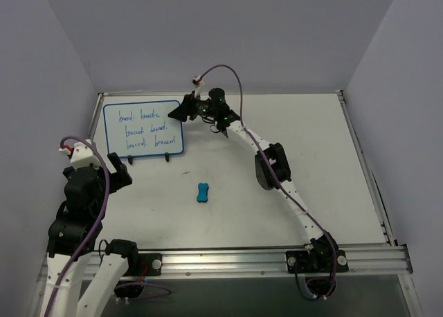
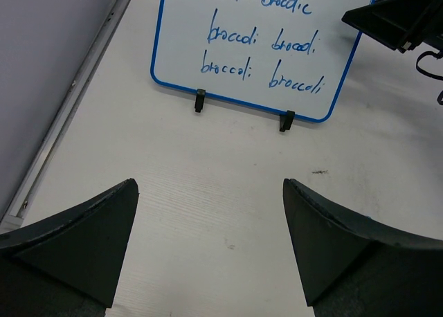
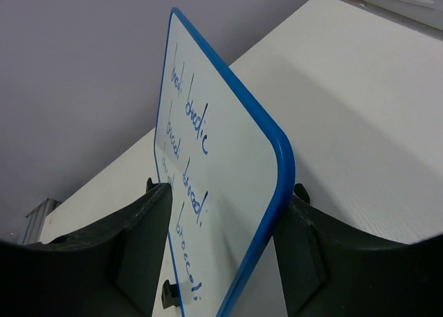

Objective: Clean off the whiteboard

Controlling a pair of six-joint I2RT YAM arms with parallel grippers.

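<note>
The left arm and right arm are both built of white link shells joined by chunky black joint housings. Each trails a looping purple cable that ends in a small red-and-white connector. Small green lights glow on the right arm's wrist, and the left gripper and right gripper each carry 2 matte black, wedge-shaped fingers.

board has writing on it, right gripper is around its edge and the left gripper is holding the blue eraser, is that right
Not quite. The left gripper is open and empty; the blue eraser lies alone on the table, as the top external view shows. The rest holds: the whiteboard bears writing, and the right gripper straddles its edge.
</note>
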